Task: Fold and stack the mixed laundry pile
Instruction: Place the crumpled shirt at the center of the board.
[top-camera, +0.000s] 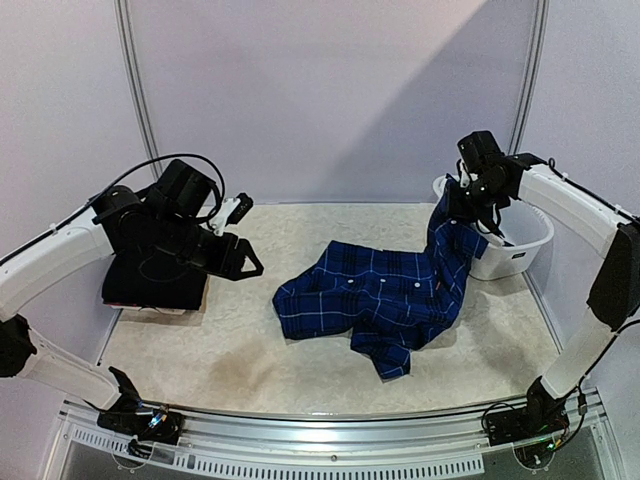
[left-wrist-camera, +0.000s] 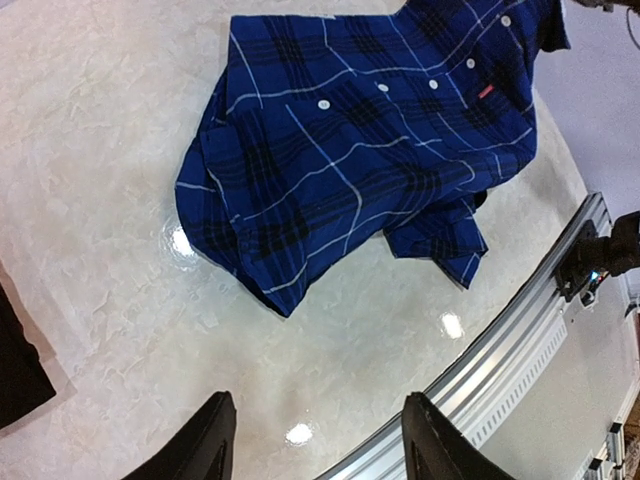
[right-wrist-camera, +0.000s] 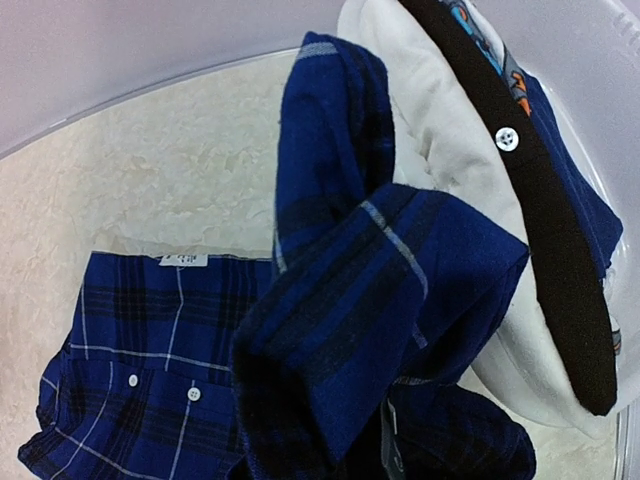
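Beside the basket (top-camera: 530, 236), blue plaid shirt (top-camera: 380, 292) pinched in right claw (top-camera: 467, 210); left claw (left-wrist-camera: 315, 415) spread.

The blue plaid cotton button shirt (top-camera: 370, 295) lies mid-way across the pale speckled bench (top-camera: 200, 350). Left of it, well apart, lies the folded black cloth garment (top-camera: 135, 285). At the shirt's raised right end stands the white plastic basket (top-camera: 535, 240), with clothes inside.
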